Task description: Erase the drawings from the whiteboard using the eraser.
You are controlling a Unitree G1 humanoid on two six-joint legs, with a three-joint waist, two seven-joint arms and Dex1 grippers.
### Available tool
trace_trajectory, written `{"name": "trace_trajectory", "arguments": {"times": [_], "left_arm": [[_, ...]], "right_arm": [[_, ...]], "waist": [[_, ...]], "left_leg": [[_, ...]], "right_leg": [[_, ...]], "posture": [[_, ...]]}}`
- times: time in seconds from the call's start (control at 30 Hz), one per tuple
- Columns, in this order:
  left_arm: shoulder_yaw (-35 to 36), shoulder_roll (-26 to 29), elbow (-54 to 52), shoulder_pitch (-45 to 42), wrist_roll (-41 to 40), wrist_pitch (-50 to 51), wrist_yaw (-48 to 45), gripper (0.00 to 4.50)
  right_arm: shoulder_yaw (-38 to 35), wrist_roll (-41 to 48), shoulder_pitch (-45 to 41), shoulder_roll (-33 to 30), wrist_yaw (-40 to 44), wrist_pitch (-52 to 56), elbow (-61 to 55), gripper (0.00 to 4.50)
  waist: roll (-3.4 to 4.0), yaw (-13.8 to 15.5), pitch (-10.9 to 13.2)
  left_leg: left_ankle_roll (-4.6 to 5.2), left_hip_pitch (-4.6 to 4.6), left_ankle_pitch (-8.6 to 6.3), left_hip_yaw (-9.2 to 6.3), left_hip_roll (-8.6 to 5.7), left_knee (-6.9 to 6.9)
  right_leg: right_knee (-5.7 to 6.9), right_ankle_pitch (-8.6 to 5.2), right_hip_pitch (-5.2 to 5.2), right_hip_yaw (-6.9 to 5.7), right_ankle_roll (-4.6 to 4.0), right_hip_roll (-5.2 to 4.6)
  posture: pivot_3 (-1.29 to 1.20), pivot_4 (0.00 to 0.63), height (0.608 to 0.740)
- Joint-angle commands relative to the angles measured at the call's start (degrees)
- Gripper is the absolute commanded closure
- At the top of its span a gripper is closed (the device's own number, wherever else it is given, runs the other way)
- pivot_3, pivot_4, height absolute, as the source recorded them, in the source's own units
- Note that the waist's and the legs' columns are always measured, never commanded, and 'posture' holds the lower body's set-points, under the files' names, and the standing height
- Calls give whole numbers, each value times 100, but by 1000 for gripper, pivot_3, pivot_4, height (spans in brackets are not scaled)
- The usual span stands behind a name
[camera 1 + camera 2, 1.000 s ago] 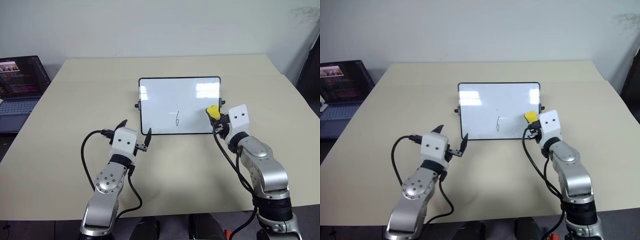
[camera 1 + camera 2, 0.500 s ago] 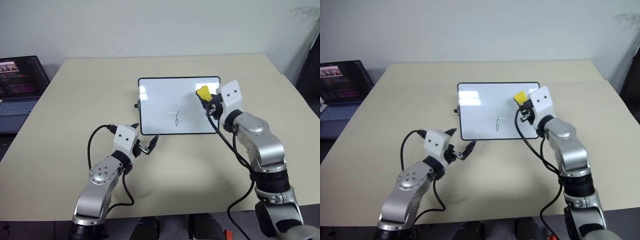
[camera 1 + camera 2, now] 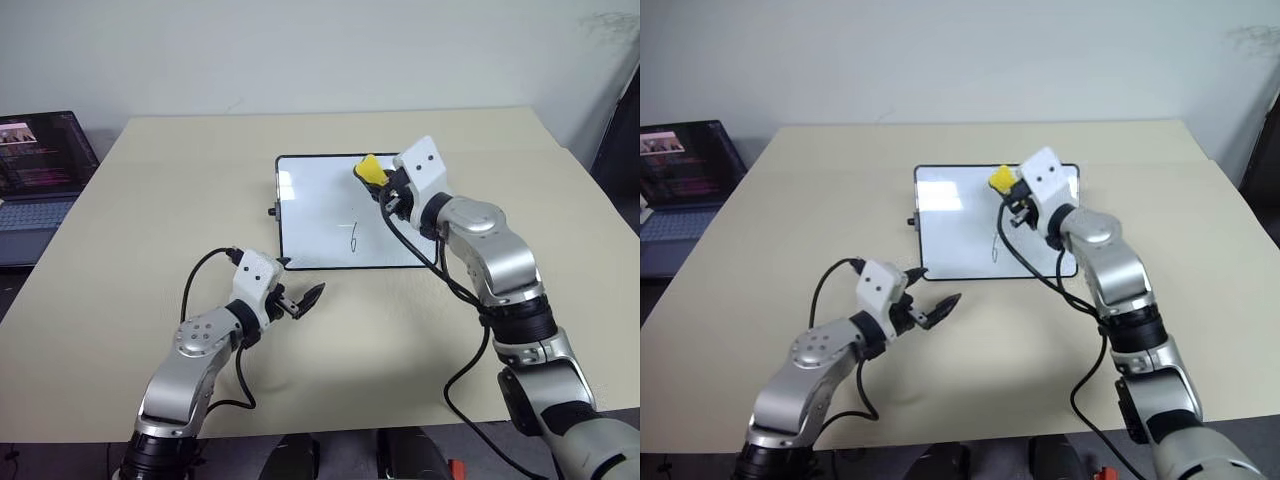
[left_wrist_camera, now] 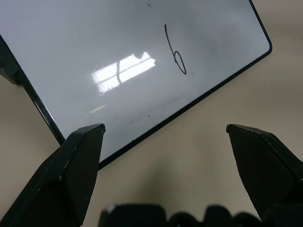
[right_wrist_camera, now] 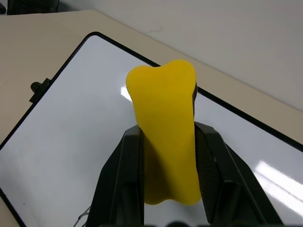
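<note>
1. Beige table (image 3: 130,240) fills the scene, with a pale wall behind it and a laptop (image 3: 40,170) at its far left edge.
2. Left gripper (image 3: 300,299) hovers low over the table, just beside the near left corner of the board; its two fingers stand apart and hold nothing.
3. Whiteboard (image 3: 315,215) stands tilted in the middle of the table. One drawing (image 3: 353,236), a thin black mark like a 6, sits near the near edge; the rest of the surface looks clean.
4. Right gripper (image 3: 378,182) is over the far part of the board, clenched on the eraser (image 3: 369,168), which sticks out past the fingertips.
5. I judge the eraser as light and a little soft, easy to press. The fingers grasp it by its two long sides near the middle, which seems the right place.
6. The board looks glossy and stiff, so it may slide when rubbed.
</note>
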Motion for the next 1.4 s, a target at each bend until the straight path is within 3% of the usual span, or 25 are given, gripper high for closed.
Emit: {"name": "trace_trajectory", "arguments": {"times": [0.03,0.4,0.8,1.4], "left_arm": [[-25,66,-42,-46,-6,-201,-53,0],[-114,97,-24,-93,37,-381,-72,0],[-189,35,-110,-52,42,-423,22,0],[-195,-21,-342,-30,-3,-213,287,0]], "right_arm": [[74,-61,-329,118,85,-390,212,3356],[733,-962,-682,-85,272,-787,1777,3356],[1025,-1221,-95,-320,793,-266,1133,3356],[1549,-1715,1170,-870,1161,-778,834,3356]], "waist": [[0,-1,0],[0,4,-1],[-2,6,-6],[-16,13,-31]], "left_leg": [[0,0,0,0,1,0],[0,-1,0,2,-1,0],[0,4,0,-4,0,4],[20,35,23,-5,3,8]], "right_leg": [[0,0,-1,0,0,0],[2,1,-5,2,-2,-1],[11,2,2,-1,-3,-1],[12,25,39,-10,-8,4]], "posture": [[0,150,740],[0,150,740],[0,150,740],[0,150,740]]}}
